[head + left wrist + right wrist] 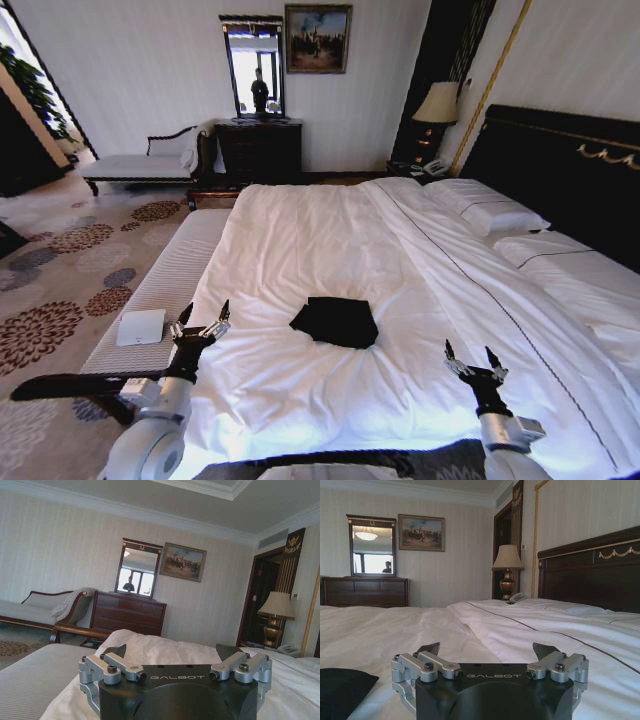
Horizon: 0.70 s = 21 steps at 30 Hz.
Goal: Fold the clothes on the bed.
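Near the foot end of the large white-sheeted bed [300, 240], toward its middle, lies the black T-shirt [336, 321], folded into a compact, roughly square bundle. No lettering is visible on it as it lies; its long axis cannot be told, though one corner points toward the bed's left edge. In the right wrist view a dark corner of the garment [342, 690] rests on the sheet just beside that arm's tool.

Readable writing: "GALBOT" is printed in pale letters on the black housing behind each tool in both wrist views.

Left gripper [203, 318] hovers over the bed's left edge near the foot, fingers spread wide, holding nothing; the wrist view confirms the wide gap [175, 656]. Right gripper [474, 360] hangs over the sheet nearer the bed's right side, toward the headboard, likewise spread wide and empty [489, 652]. Both are apart from the shirt, which lies between them.

Beside the bed's left edge runs a white striped bench [170, 280] carrying a small white flat box [141, 327]. At the head end stand a dark headboard with gold trim [570, 165] and white pillows [485, 210].
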Available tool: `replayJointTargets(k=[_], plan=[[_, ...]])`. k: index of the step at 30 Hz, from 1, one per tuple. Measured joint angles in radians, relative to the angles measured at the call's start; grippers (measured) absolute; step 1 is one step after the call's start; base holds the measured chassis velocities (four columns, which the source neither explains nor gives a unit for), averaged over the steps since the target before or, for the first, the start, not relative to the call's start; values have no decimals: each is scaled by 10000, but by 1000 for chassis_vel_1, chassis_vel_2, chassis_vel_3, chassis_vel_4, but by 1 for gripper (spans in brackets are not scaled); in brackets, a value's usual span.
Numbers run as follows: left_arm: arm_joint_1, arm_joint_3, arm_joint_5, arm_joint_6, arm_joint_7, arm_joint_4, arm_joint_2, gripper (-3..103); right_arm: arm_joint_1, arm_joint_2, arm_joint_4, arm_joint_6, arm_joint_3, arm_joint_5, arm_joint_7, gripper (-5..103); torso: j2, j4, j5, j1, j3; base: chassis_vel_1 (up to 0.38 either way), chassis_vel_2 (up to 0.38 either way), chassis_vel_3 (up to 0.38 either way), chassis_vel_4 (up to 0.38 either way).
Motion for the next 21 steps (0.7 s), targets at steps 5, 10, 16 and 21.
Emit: replayJointTargets(k=[5,10,16,21], plan=[[0,0,0,0,0,0,0,100,9,0,-4,-4,-6,-6,4,100,1,0,0,2,0,0,0,0,0],[0,0,0,0,0,0,0,100,14,0,-8,-8,-10,-10,8,100,0,0,0,2,0,0,0,0,0],[0,0,0,0,0,0,0,100,18,-1,-12,-13,-13,-15,13,100,0,0,0,2,0,0,0,0,0],[0,0,0,0,0,0,0,100,19,0,-15,-17,-17,-17,16,100,0,0,-1,2,0,0,0,0,0]])
